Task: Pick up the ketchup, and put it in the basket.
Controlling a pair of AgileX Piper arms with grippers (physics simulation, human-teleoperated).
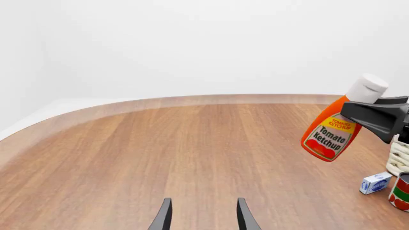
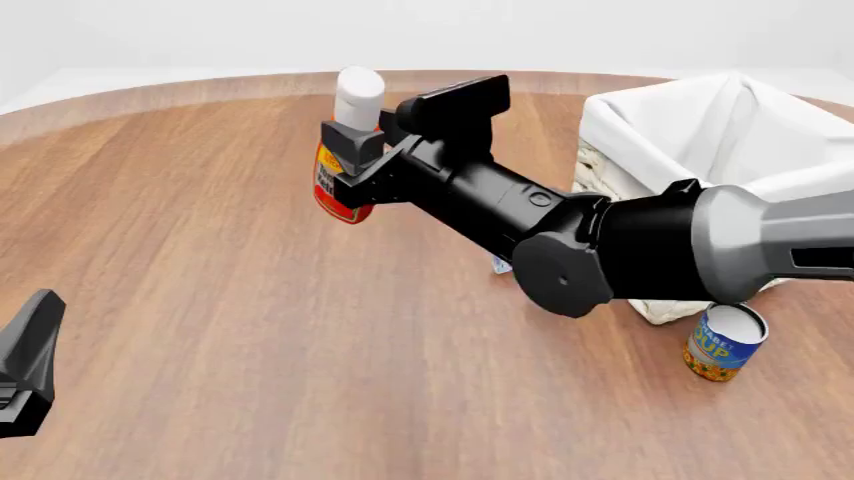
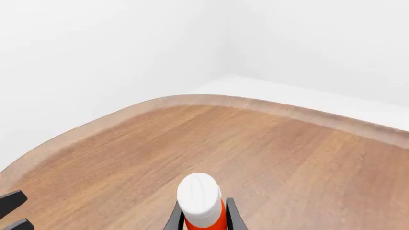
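One wooden table (image 2: 200, 300), white walls.

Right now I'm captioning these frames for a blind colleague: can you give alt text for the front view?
The right gripper holds the ketchup in the air above a wooden table, left of the basket. A soup can stands near the basket's front corner, and the left gripper shows only at the picture's left edge.

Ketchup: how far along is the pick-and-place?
Pick looks done: the right gripper holds the ketchup by its neck, tilted, clear of the table. In hand: carrying it. Left: move it over the basket and release. The left gripper is open, idle.
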